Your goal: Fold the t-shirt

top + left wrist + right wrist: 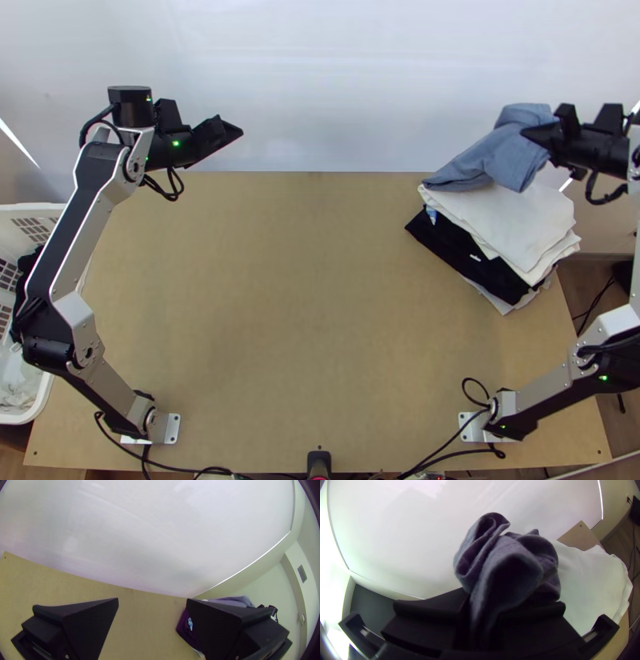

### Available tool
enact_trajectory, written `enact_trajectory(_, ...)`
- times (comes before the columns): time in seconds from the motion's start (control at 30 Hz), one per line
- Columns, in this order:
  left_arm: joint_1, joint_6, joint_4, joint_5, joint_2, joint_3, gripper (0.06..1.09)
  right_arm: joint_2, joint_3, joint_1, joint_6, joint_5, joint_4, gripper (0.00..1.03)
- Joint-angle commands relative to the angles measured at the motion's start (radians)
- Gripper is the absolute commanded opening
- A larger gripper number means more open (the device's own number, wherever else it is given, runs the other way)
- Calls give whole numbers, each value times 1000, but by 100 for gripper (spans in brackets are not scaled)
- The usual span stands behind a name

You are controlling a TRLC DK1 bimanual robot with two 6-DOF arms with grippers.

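Note:
In the top view, my right gripper [534, 134] is at the upper right, shut on a blue-grey cloth [488, 156]. The cloth hangs bunched and partly folded from the fingers, its lower part over the back of a garment pile. From the right wrist view, the right gripper [482, 611] pinches the cloth [516, 560] in thick folds between its pads; which part of the garment it holds, I cannot tell. At the upper left, my left gripper [232, 132] is over the table's far left edge. Its two fingers stand wide apart in the left wrist view, the left gripper [152, 599] being empty.
White folded cloths [512, 220] lie on a black one [456, 246] at the table's right side. A white basket [40, 404] with dark and pale items stands off the left edge. Bare wooden table [296, 296] stretches between the arms; a white wall [320, 80] rises behind.

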Motion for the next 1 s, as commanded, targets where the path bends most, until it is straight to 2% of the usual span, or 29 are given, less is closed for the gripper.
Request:
enact_trajectory(0.0,15,-1,-8,8,-13,1,105,-39,-140,-101,-52,0,-9,3)
enact_trajectory(0.33,25,-1,-11,26,-30,1,105,-92,-344,-216,-190,42,-9,3)
enact_trajectory(0.6,27,-3,-14,37,-46,1,105,-128,-465,-282,-230,104,-9,3)
enact_trajectory(0.77,30,-3,-18,45,-56,-6,105,-144,-516,-297,-247,189,-8,3)
enact_trajectory(0.8,32,-3,-20,45,-59,-8,105,-151,-523,-302,-247,198,-8,8)
enact_trajectory(0.87,35,-3,-22,48,-66,-16,105,-164,-537,-308,-247,221,-8,28)
enact_trajectory(0.97,36,-3,-23,48,-83,-34,105,-197,-555,-313,-251,269,-8,49)
